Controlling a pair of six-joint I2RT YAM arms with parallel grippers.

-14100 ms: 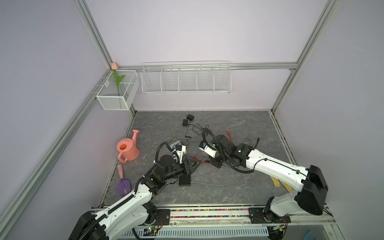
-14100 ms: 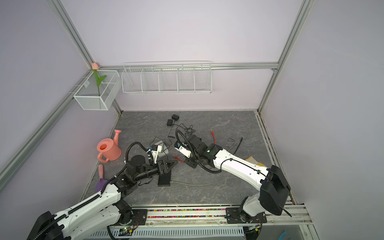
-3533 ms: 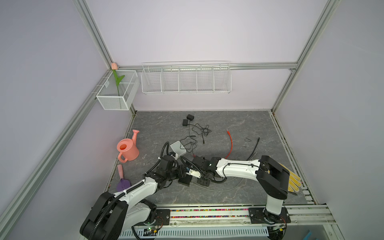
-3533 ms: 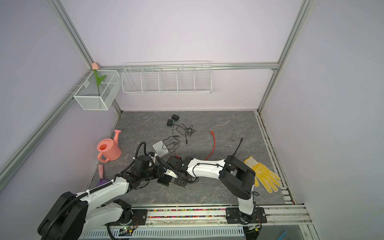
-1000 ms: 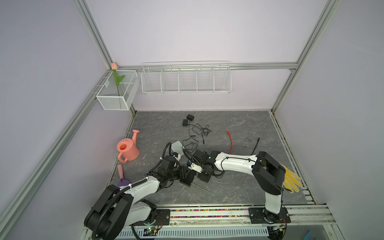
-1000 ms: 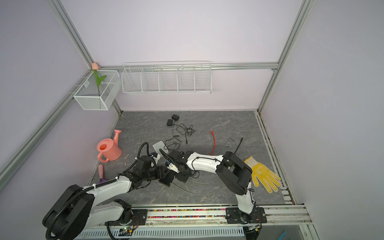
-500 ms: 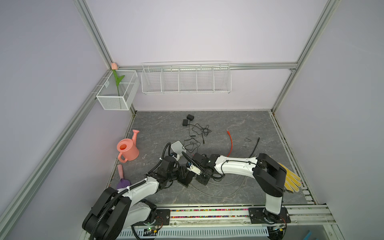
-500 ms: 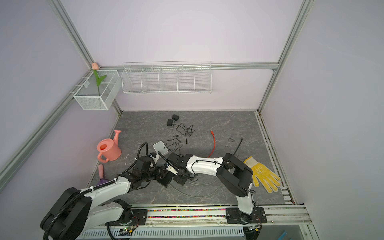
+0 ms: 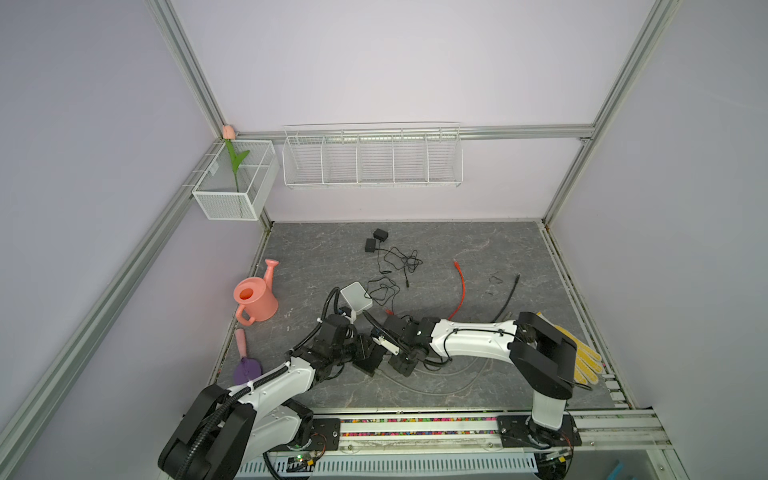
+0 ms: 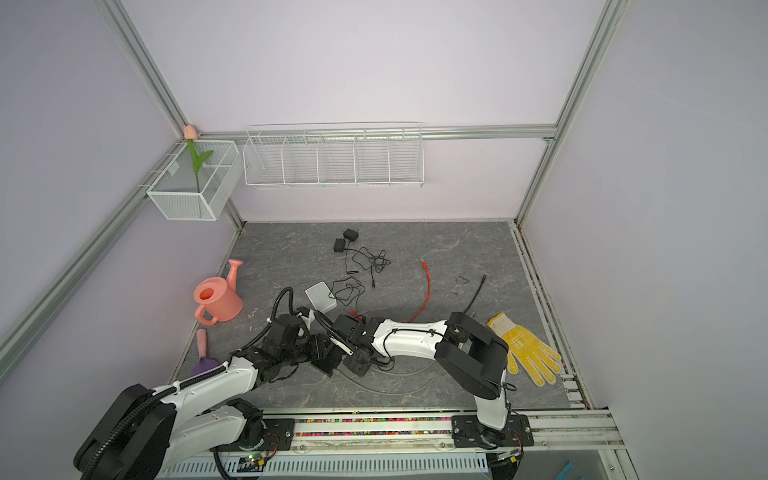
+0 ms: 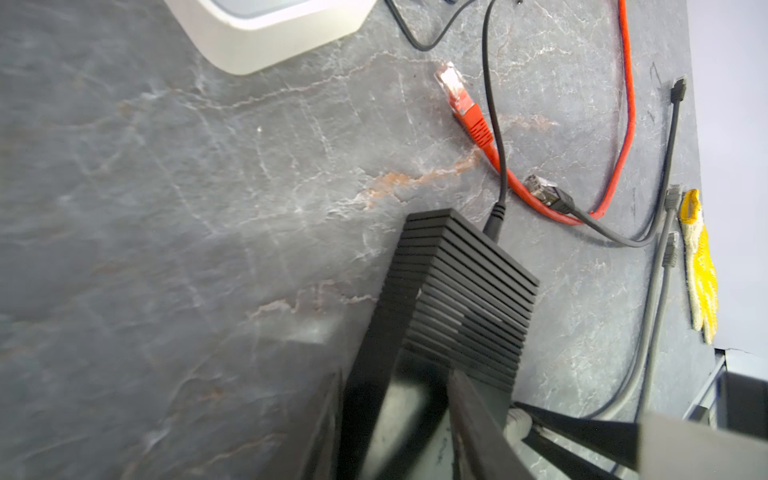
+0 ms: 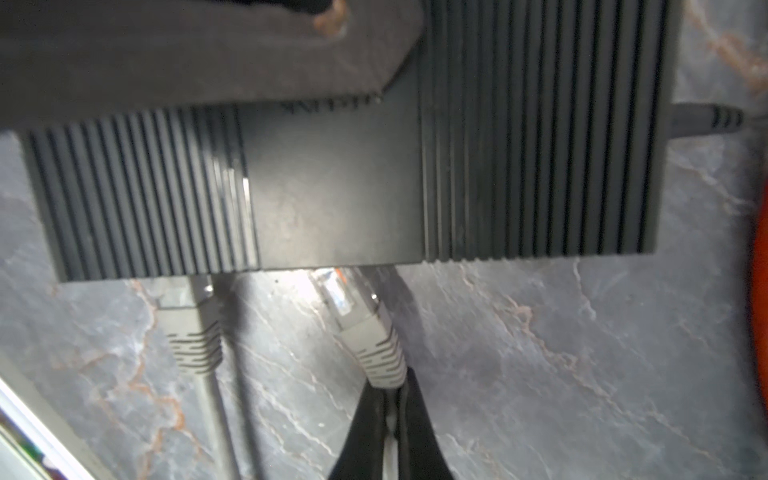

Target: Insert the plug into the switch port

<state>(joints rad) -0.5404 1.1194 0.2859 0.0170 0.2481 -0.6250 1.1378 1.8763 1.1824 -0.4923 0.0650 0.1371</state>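
My left end effector clamps the black network switch so it can't skid. My right end effector pinches the grey RJ45 plug by its tail, tip at the port mouth, probably unseated.

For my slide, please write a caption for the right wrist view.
The right gripper pinches the grey plug behind its boot, tip tilted at the black switch, beside a second plug.

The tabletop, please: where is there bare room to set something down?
Bare slate lies along the back wall right of the black adapters, and between the watering can and the white box. It is crowded around the switch, the tangled black cords and the red cable.
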